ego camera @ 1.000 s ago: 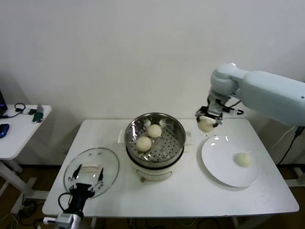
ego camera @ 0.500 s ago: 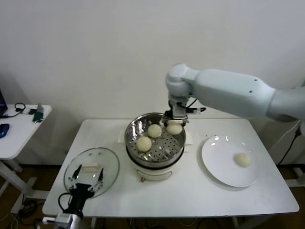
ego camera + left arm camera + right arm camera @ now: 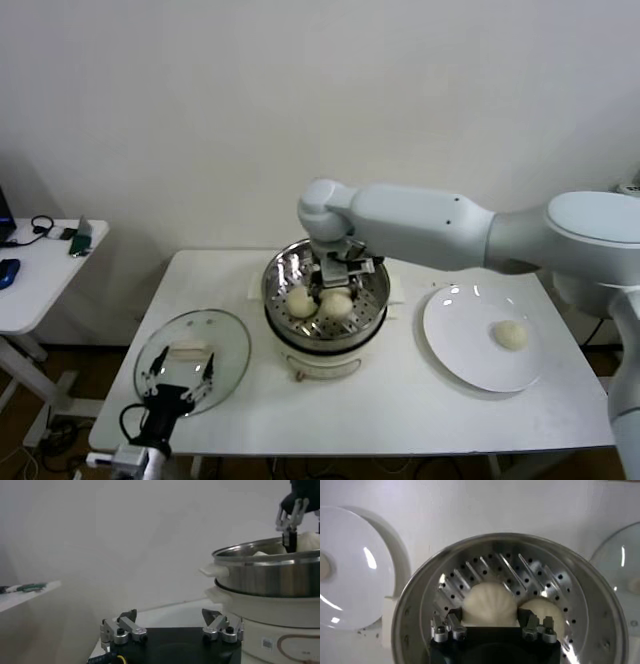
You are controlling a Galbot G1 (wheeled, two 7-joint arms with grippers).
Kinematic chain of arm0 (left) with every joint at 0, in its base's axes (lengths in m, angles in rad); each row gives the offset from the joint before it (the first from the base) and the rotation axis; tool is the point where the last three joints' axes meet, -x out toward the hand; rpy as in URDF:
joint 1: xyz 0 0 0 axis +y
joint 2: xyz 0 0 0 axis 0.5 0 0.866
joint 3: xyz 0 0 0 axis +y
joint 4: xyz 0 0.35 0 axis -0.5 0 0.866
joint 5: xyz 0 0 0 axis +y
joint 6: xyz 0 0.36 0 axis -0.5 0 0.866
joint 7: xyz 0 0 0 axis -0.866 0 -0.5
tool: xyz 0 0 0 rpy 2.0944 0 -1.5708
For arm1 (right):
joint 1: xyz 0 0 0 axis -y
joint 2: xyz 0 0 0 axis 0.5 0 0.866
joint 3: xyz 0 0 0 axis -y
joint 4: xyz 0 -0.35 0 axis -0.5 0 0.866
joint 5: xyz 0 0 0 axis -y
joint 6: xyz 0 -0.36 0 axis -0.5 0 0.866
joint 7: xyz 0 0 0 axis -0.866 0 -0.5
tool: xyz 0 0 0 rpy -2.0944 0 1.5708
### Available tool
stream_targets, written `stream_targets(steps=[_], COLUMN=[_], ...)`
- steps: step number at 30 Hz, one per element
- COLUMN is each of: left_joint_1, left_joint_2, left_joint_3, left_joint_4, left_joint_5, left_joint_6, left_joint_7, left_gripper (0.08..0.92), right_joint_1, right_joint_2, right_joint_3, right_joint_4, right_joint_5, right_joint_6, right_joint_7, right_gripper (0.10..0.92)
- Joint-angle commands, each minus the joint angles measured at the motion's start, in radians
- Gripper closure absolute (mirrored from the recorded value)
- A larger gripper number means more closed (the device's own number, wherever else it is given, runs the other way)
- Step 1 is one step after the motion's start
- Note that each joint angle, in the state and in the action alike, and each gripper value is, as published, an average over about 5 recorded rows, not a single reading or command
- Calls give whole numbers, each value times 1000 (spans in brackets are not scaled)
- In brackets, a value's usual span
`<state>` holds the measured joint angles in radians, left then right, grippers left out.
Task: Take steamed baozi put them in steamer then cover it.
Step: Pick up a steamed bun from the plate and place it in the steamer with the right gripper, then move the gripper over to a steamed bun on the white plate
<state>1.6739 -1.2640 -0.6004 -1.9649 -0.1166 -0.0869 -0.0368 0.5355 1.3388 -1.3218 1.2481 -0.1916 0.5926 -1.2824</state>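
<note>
The right gripper [image 3: 492, 626], fingers pinching a steamed baozi [image 3: 489, 604] low inside the steamer [image 3: 371, 304] at the table's middle, should squeeze gently across its soft, light sides; left gripper [image 3: 171, 630] waits spread near the front-left corner

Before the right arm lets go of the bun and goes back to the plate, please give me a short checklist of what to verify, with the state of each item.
1. Right gripper is inside the steamer: ok.
2. Held baozi rests on the perforated tray: cannot tell.
3. Jaws fully released from that baozi: not ok, they flank it closely.
4. Another baozi lies beside it, not underneath: ok.
5. Last baozi waits on the plate: ok.
6. Cover is off, beside the steamer, left gripper open over it: ok.
</note>
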Motion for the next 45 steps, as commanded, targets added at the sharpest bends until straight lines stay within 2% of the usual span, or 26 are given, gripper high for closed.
stream_targets(steps=[1,9,16,27,39,45], left_joint_1=[-4,-14,-14,-14,-21,-21], left_joint_2=[7,4,4,3,9,5], left_joint_3=[-1,1,1,0,3,5], left_joint_4=[14,17,20,17,13,7], left_joint_5=[-8,-10,-9,-9,-12,-12], left_joint_6=[-2,1,2,1,-1,-2], left_joint_7=[0,0,-1,-2,-1,-1], left_gripper=[177,177,177,177,177,177], right_joint_1=[-33,-26,-23,43,225,242], right_joint_2=[39,27,7,-37,-405,-603], right_joint_3=[-13,-19,-22,54,-19,-115], right_joint_4=[-10,-5,17,37,122,78], right_joint_5=[6,10,8,-38,64,260], right_joint_6=[6,5,-9,34,-94,-348], right_joint_7=[-3,-8,5,23,79,168], right_gripper=[314,307,211,203,203,203])
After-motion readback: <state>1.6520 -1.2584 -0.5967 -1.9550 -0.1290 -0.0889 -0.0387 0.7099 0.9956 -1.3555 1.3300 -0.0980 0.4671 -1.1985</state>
